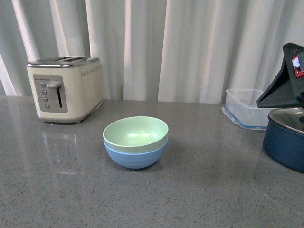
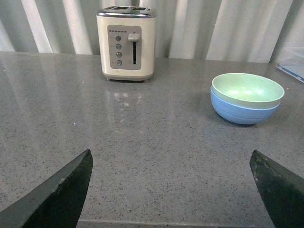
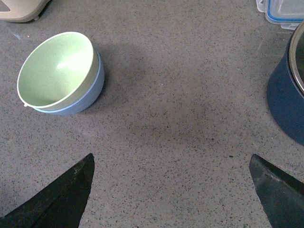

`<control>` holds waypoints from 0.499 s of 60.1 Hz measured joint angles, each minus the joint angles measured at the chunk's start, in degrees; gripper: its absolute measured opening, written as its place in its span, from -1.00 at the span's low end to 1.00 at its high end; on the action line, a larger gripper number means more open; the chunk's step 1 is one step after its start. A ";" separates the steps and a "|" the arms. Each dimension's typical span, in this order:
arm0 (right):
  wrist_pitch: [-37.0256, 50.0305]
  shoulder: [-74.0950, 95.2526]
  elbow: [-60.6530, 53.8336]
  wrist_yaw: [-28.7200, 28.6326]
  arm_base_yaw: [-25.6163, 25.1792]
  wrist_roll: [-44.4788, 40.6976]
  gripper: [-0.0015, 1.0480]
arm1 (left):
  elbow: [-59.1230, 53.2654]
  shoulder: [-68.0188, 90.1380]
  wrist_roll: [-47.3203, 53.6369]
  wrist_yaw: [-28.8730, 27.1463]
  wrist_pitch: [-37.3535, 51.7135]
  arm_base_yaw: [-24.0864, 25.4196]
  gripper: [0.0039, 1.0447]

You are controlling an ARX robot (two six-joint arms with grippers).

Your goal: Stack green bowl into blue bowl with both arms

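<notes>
Pale mint-green round matte bowl (image 1: 136,133) sits nested inside light sky-blue round matte bowl (image 1: 135,156), mid-counter (image 1: 199,190). Both claws, left (image 2: 173,190) and right (image 3: 173,190), spread wide, empty, well apart from the stack; neither clearly nearer.

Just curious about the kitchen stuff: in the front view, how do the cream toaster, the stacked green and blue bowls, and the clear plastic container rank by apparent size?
1. Cream metal toaster, largest.
2. Mint-green bowl nested in the light blue bowl, taken together.
3. Clear plastic container, though it sits farther back and is partly hidden, so this is unsure.
</notes>
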 joint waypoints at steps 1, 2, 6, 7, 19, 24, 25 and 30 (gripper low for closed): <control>0.09 -0.11 -0.13 0.00 0.00 -0.13 0.81 | 0.00 -0.02 0.00 0.02 0.00 0.00 0.87; 0.13 -0.09 -0.17 -0.04 0.02 -0.15 0.81 | 0.00 -0.02 0.00 0.02 0.00 0.00 0.87; 18.38 -1.53 -8.11 11.56 1.09 -2.45 0.61 | 0.00 0.00 0.00 -0.02 0.00 0.00 0.87; 24.48 -2.03 -10.91 14.51 1.18 -3.04 0.54 | 0.00 0.00 0.00 0.00 0.00 0.00 0.87; 55.69 -10.25 -29.73 18.95 -0.57 -4.87 -0.13 | 0.00 -0.02 0.00 -0.11 0.00 0.00 0.87; 57.33 -13.31 -34.58 18.51 -1.70 -5.11 -0.44 | 0.00 0.00 0.00 0.00 0.00 0.00 0.87; 57.42 -13.60 -35.08 18.43 -1.81 -5.11 -0.47 | 0.00 0.00 0.00 0.00 0.00 0.00 0.87; 57.96 -15.93 -39.08 17.35 -2.43 -5.20 -0.77 | 0.00 0.00 0.00 0.00 0.00 0.00 0.87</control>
